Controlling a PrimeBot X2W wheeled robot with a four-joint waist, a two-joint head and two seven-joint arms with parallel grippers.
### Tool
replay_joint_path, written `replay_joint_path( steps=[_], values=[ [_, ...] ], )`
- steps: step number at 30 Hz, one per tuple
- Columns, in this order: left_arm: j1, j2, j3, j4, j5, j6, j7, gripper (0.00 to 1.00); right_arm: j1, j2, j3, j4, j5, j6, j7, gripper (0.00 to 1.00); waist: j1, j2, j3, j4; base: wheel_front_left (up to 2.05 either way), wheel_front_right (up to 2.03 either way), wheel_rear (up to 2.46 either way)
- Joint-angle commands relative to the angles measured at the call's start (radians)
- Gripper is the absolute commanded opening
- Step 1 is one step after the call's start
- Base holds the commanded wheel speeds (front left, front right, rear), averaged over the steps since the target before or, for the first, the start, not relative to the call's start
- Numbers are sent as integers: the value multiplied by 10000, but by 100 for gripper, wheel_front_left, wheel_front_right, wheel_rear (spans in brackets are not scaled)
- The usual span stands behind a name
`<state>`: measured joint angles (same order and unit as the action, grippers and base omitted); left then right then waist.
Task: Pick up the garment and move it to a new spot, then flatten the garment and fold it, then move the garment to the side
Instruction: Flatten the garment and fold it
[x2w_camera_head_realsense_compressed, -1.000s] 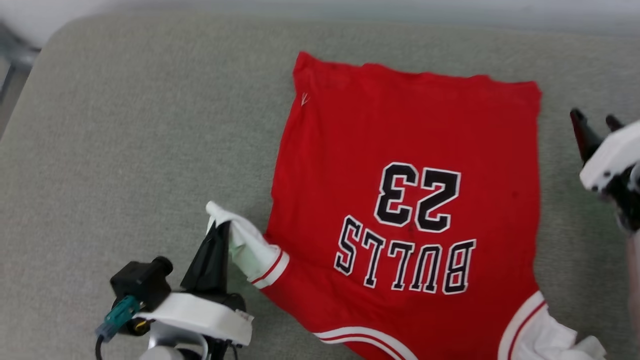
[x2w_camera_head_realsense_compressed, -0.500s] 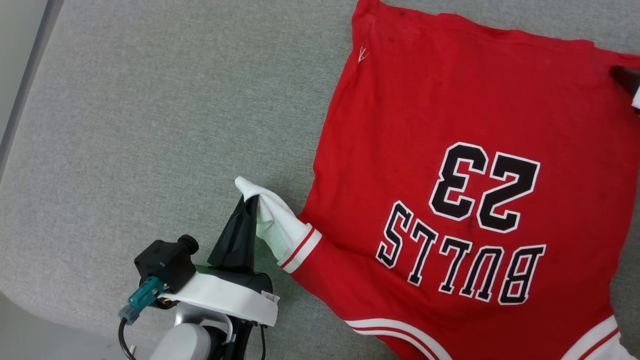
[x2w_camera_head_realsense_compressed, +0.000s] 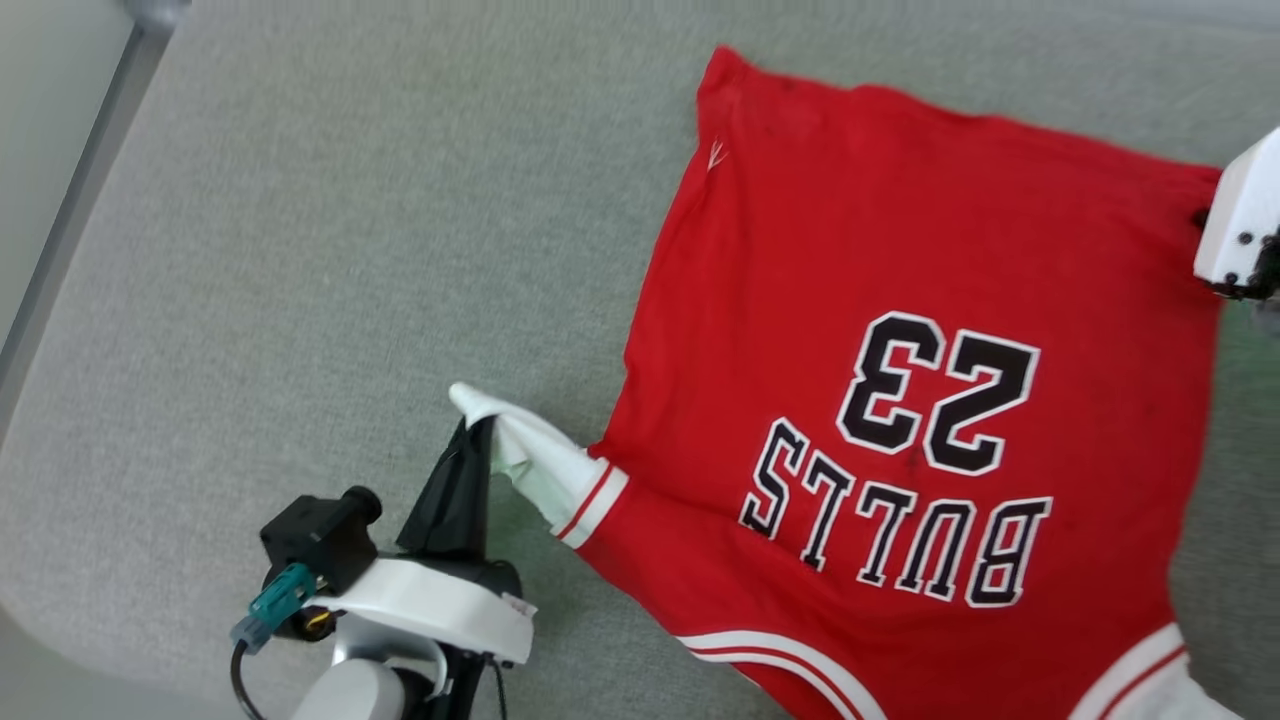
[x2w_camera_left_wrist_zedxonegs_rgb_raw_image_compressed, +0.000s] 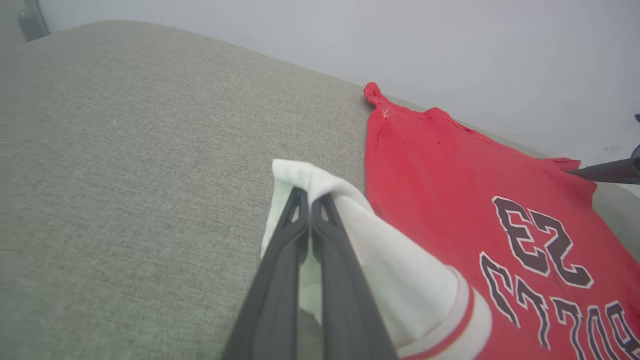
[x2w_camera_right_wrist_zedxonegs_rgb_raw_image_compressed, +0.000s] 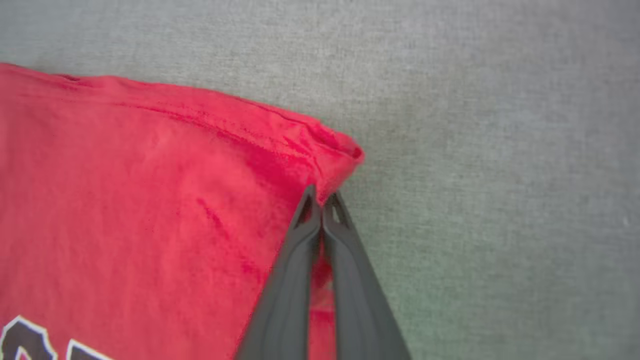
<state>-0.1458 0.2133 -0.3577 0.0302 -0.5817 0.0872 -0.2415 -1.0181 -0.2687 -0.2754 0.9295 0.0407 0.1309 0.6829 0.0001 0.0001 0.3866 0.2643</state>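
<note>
jersey (x2w_camera_head_realsense_compressed: 900, 300): flat on grey cushion (x2w_camera_head_realsense_compressed: 300, 250) | left gripper (x2w_camera_left_wrist_zedxonegs_rgb_raw_image_compressed: 310, 192): pinching white sleeve (x2w_camera_head_realsense_compressed: 540, 465) | right gripper (x2w_camera_right_wrist_zedxonegs_rgb_raw_image_compressed: 322, 194): closed on red hem corner (x2w_camera_right_wrist_zedxonegs_rgb_raw_image_compressed: 340, 155) | risk: thin pinch slips on lift, uneven pull bunches fabric

Red jersey (x2w_camera_head_realsense_compressed: 900, 300) spread flat on grey cushion, lettering upside down, white sleeve lifted

A grey fabric surface (x2w_camera_head_realsense_compressed: 300, 250) meets a pale wall (x2w_camera_left_wrist_zedxonegs_rgb_raw_image_compressed: 450, 50) behind it.
</note>
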Motion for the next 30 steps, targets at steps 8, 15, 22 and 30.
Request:
replay_joint_path(
  steps=[8, 15, 22, 30],
  values=[
    [759, 520, 299, 79, -91, 347, 284, 0, 1859, -696, 1443, -1739, 1469, -7, 42, 0, -1, -1, -1680, -1290, 0, 0, 0],
    [1585, 907, 626, -120, -292, 722, 585, 0, 5062, -1151, 1232, -4474, 2640, -7, 936, 0, -1, -1, -2549, -2235, 0, 0, 0],
    [2281, 1194, 699, -566, -342, 1076, 971, 0, 8923, -249, -191, -7441, 2867, -7, 1893, 0, -1, -1, -3103, -2824, 0, 0, 0],
    [2641, 1442, 658, -921, -371, 1292, 1401, 0, 12573, 1946, -1039, -9639, 3092, -5, 2587, 33, -1, -1, -3349, -3071, 0, 0, 0]
  ],
)
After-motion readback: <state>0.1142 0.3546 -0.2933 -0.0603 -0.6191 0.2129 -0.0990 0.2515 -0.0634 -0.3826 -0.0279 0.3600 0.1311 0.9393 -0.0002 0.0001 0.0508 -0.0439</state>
